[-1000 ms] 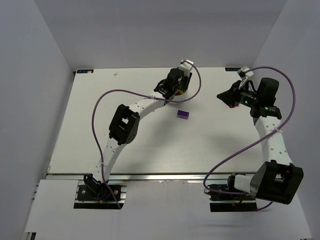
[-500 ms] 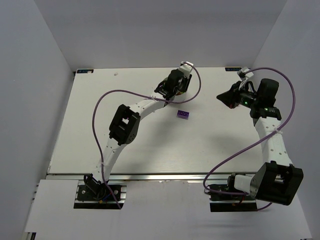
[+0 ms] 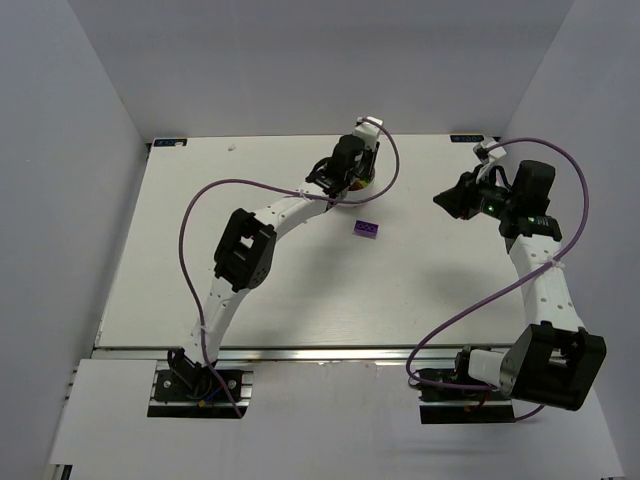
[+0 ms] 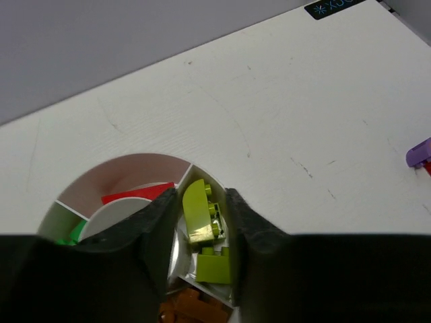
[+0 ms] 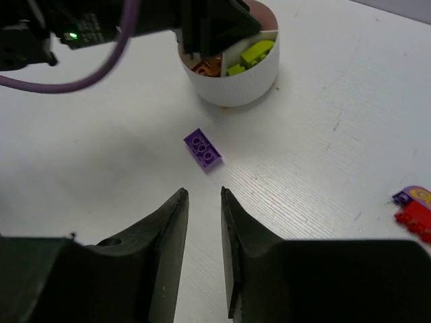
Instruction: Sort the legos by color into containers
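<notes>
Loosely parted, the left gripper [image 4: 201, 202] straddles a yellow-green brick [image 4: 201, 214] lying in a wedge of the white dish [image 4: 128, 168]. The right gripper [image 5: 203, 195] hangs open and empty, the purple brick [image 5: 203, 149] on the table [image 5: 310, 168] ahead.

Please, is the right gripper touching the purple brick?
Apart. The top view shows bare table between the right gripper and the small purple studded plastic brick.

We see the dish [image 5: 232, 81] at the far middle of the table [image 3: 200, 250], the left tool [image 4: 200, 208] over it and bricks [image 4: 214, 264] in its compartments. One lone brick [image 3: 366, 229] lies nearer, left of the right tool [image 5: 204, 202].
</notes>
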